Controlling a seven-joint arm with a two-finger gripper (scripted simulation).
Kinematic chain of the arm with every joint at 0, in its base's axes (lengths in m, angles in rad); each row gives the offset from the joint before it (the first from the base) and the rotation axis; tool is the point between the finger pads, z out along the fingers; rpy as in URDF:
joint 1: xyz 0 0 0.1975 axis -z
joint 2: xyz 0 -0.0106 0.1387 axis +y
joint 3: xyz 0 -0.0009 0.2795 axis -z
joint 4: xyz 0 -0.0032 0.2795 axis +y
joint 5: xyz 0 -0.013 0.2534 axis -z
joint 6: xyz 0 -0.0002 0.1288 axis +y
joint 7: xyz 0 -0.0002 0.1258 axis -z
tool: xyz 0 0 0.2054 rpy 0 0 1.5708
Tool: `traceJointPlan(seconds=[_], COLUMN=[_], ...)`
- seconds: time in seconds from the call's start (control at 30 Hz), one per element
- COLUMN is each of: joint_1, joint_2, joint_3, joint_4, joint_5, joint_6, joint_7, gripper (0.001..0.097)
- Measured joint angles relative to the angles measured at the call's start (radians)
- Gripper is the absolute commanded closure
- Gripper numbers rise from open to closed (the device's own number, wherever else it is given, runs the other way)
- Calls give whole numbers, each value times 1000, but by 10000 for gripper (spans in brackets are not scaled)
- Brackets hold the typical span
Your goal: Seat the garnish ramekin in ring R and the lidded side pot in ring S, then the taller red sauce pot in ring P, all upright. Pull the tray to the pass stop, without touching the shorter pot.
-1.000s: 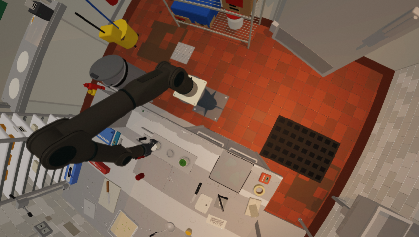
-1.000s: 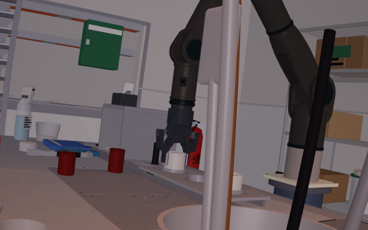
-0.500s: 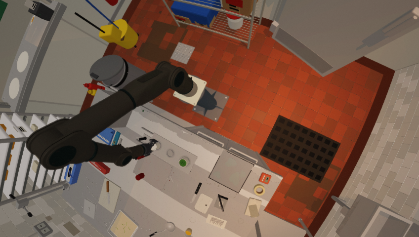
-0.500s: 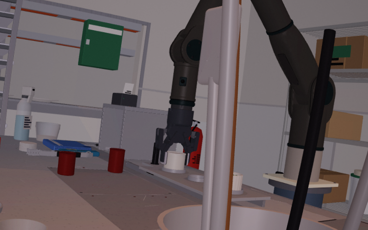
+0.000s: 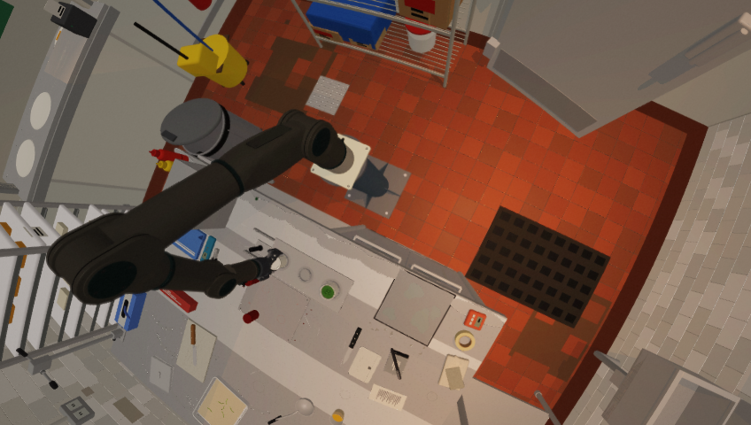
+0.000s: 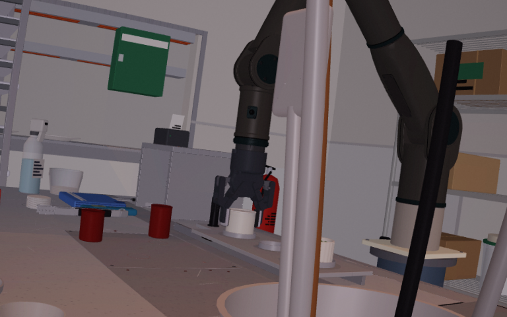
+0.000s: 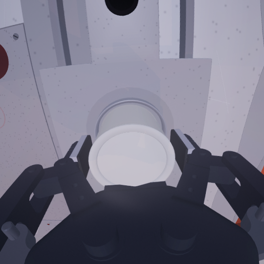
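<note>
My gripper (image 7: 131, 152) stands open around the white lidded side pot (image 7: 131, 145), holding nothing. The pot (image 6: 241, 221) stands upright in the ring at the tray's end nearest the tall black handle (image 6: 213, 215). The middle ring (image 6: 270, 245) on the tray (image 5: 298, 282) is empty. The garnish ramekin (image 5: 329, 290), white with green inside, sits in the third ring. Two red pots stand on the counter off the tray: the taller (image 6: 160, 220) and the shorter (image 6: 91, 224). In the side camera only one red pot (image 5: 250, 316) shows in full.
Behind the tray stand a grey cabinet (image 6: 175, 179) and a red fire extinguisher (image 6: 267, 209). A blue box (image 6: 93, 200), a spray bottle (image 6: 33, 157) and a white cup (image 6: 65, 180) sit at the counter's far left. A knife (image 5: 353, 339) and tape roll (image 5: 465, 341) lie further along.
</note>
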Motion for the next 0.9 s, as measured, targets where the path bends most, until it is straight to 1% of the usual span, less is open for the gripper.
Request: traceJointPlan(seconds=[0.47, 0.9], joint_1=[0, -2], joint_2=[-5, -30], joint_3=[0, 3], joint_4=[-1, -5], joint_5=[0, 1], joint_6=[6, 35], joint_7=[0, -1], gripper=[181, 181])
